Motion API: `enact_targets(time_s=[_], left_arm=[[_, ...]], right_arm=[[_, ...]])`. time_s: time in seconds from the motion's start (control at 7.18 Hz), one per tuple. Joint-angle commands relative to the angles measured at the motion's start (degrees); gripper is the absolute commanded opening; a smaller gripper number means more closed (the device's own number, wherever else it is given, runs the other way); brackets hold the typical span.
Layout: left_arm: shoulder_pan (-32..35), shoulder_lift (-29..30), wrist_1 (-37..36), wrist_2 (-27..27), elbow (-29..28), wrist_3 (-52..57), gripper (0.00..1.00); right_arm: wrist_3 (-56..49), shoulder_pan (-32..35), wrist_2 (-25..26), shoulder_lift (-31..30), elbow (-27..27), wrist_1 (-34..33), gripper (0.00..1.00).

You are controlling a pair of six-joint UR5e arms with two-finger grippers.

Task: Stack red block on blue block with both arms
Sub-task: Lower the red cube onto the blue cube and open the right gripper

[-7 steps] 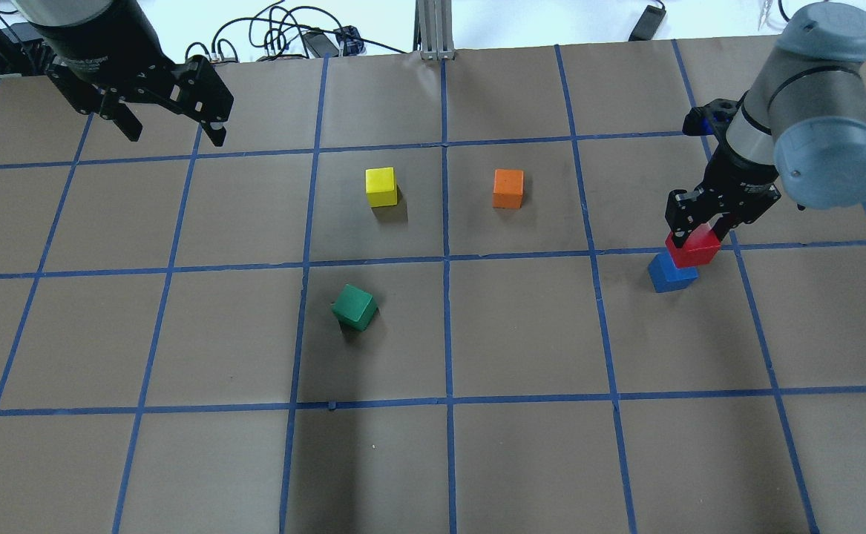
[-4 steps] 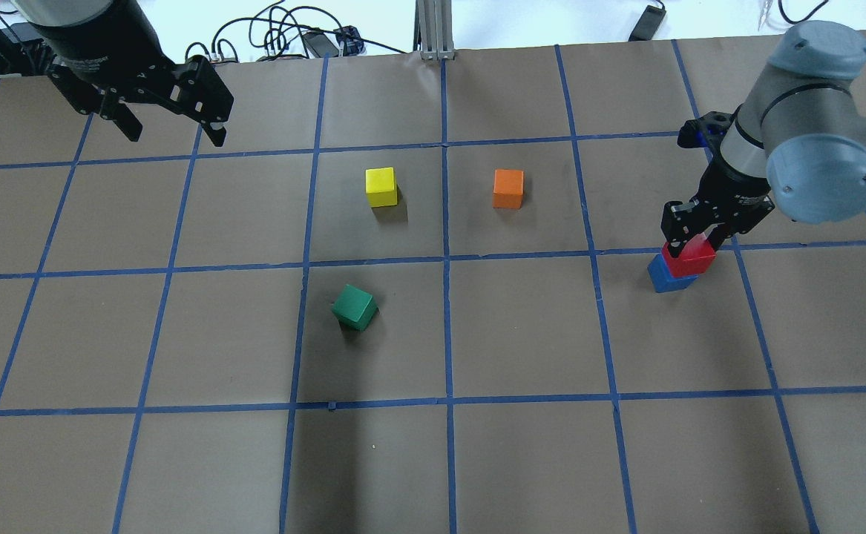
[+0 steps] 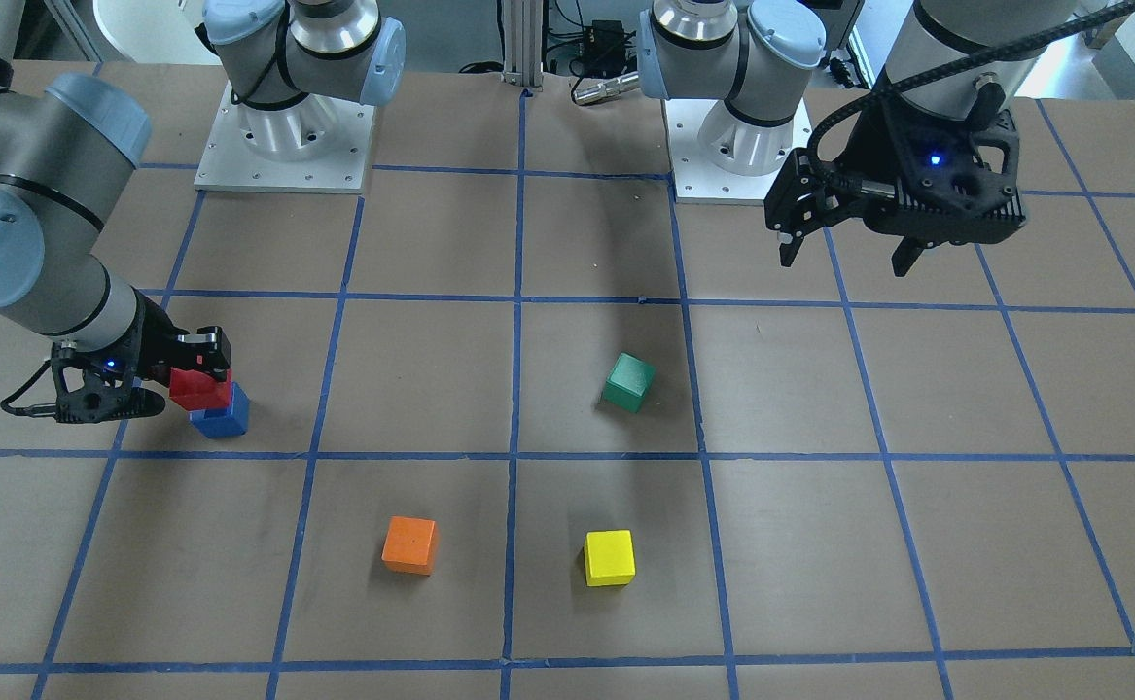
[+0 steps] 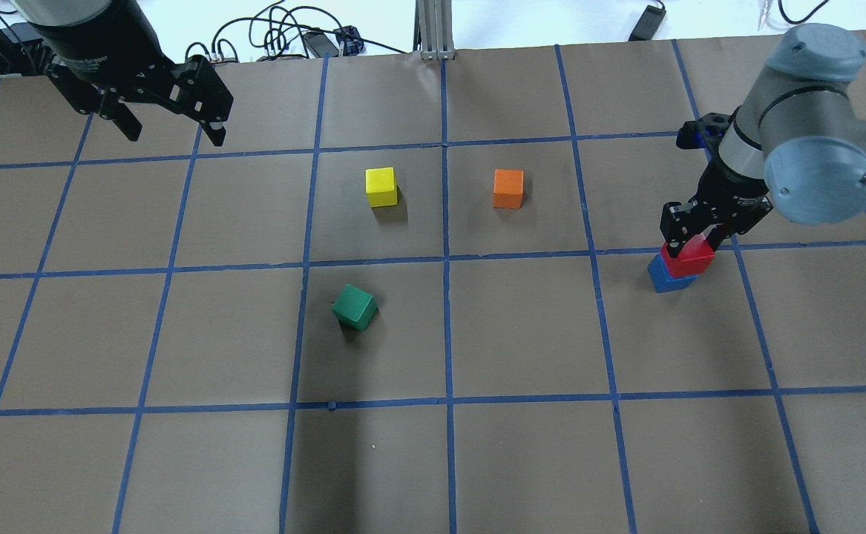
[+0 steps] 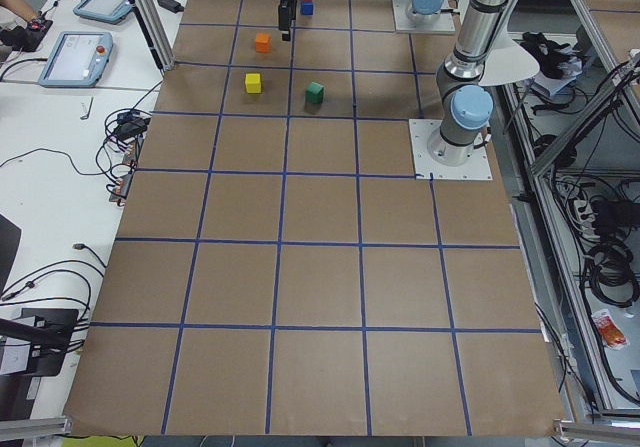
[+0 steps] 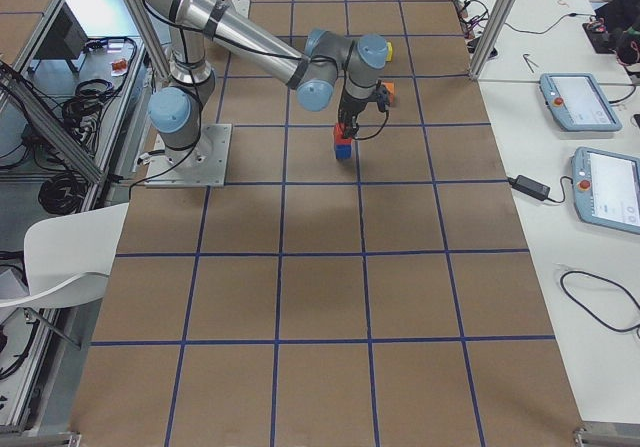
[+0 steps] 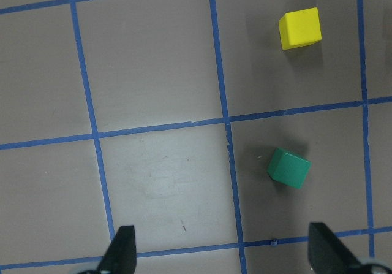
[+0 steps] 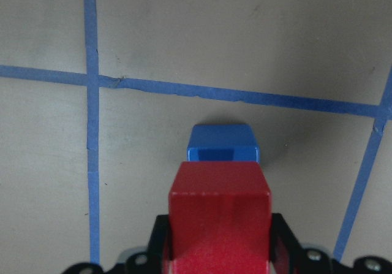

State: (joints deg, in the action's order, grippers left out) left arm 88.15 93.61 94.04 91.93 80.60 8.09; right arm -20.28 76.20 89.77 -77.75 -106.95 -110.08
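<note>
The red block (image 4: 689,256) is held just above the blue block (image 4: 670,279) at the table's right, slightly offset. My right gripper (image 4: 691,239) is shut on the red block from above. In the front view the red block (image 3: 199,387) is just above the blue block (image 3: 223,421), with the right gripper (image 3: 183,377) around it. In the right wrist view the red block (image 8: 219,213) is between the fingers and the blue block (image 8: 222,144) shows just beyond it. My left gripper (image 4: 169,130) is open and empty, high over the far left; it also shows in the front view (image 3: 844,255).
A yellow cube (image 4: 381,186) and an orange cube (image 4: 507,188) stand in the far middle squares. A green cube (image 4: 355,307) lies turned, nearer the middle. The left wrist view shows the green cube (image 7: 289,167) and yellow cube (image 7: 300,28) below.
My right gripper has come down and slightly left with the red block, narrowing the gap to the blue block. The left arm has not moved.
</note>
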Motion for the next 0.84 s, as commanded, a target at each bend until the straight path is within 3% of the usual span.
enact_targets(time_s=[0.0, 0.28, 0.42, 0.7], left_arm=[[0.0, -0.1, 0.0, 0.0, 0.0, 0.0, 1.00], [0.0, -0.1, 0.0, 0.0, 0.0, 0.0, 1.00], [0.0, -0.2, -0.1, 0.0, 0.0, 0.0, 1.00], [0.0, -0.2, 0.0, 0.0, 0.1, 0.0, 1.00]], right_arm=[[0.2, -0.1, 0.0, 0.9, -0.1, -1.2, 0.00], [0.1, 0.0, 0.1, 1.0, -0.1, -1.1, 0.05], [0.2, -0.1, 0.1, 1.0, -0.1, -1.1, 0.40], [0.2, 0.0, 0.2, 1.1, -0.8, -1.1, 0.82]])
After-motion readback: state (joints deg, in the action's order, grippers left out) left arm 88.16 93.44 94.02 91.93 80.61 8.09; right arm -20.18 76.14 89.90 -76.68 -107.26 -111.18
